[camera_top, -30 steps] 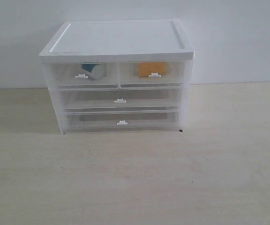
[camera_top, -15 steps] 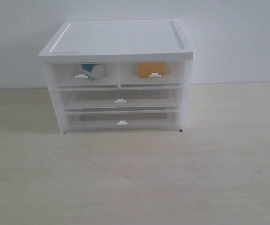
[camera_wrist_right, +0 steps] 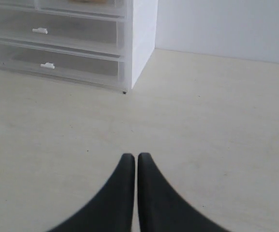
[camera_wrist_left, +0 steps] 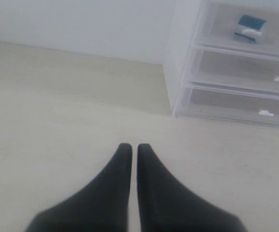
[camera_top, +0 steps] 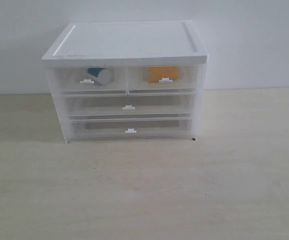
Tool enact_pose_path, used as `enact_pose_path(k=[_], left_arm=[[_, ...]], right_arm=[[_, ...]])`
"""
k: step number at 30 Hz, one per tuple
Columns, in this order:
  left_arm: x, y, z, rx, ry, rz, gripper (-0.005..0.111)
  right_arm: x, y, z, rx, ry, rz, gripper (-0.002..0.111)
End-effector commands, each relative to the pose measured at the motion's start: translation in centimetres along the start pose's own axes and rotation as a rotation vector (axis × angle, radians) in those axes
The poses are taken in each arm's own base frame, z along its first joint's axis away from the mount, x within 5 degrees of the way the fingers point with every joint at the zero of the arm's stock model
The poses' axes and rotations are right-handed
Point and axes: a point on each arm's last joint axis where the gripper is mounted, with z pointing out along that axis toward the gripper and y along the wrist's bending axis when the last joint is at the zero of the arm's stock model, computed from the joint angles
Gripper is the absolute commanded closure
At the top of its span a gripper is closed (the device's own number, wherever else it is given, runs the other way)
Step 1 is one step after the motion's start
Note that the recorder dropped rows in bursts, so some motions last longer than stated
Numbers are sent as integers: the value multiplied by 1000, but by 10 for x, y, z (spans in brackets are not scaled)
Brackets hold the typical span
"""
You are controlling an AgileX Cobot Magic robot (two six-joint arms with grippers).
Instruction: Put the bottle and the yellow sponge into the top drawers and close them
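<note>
**Both items stowed, both top drawers shut: the job looks finished**

The left pincer [camera_wrist_left: 134, 147] has its two dark fingers drawn together, with only a thin slit between the tips and nothing held. The right pincer [camera_wrist_right: 132, 157] is the same, nearly closed and empty. Each hangs over the bare desk [camera_top: 144, 190], well apart from the cabinet [camera_top: 129, 42]. Neither arm shows in the exterior view.

In that view the cabinet stands in the upper middle of the frame, against the pale wall. The bottle [camera_top: 100, 76] lies inside the left top drawer [camera_top: 66, 81], its teal label showing through the translucent front; the left wrist view also catches it [camera_wrist_left: 249, 26] behind that front. The yellow sponge [camera_top: 163, 73] sits inside the right top drawer [camera_top: 188, 80], seen as an orange block just behind the tab handle.

Both top drawer fronts appear flush with the cabinet face, in line with the lower drawers [camera_top: 99, 106] beneath them. By that reading, stowing and closing are both done and no step is left in hand. The next move calls for little. At most, check that each small front is fully seated, then keep both arms clear of the cabinet.

Counted:
- two pincers
- one bottle
- one yellow sponge
- one cabinet
- two half-width top drawers
- two full-width lower drawers
- four white tab handles, one on each drawer
</note>
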Motion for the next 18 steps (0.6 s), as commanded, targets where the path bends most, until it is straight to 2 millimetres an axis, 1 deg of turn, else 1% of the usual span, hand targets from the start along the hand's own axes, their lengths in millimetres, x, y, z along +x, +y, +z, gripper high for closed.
enact_pose_path(k=[1, 8, 18], left_arm=[[1, 0, 0, 3, -2, -5, 103], [1, 0, 0, 3, -2, -5, 103], [1, 0, 0, 3, -2, -5, 103]], right_arm=[[0, 0, 0, 7, -2, 4, 108], [0, -3, 0, 39, -2, 96, 108], [0, -5, -1, 59, -2, 90, 108]])
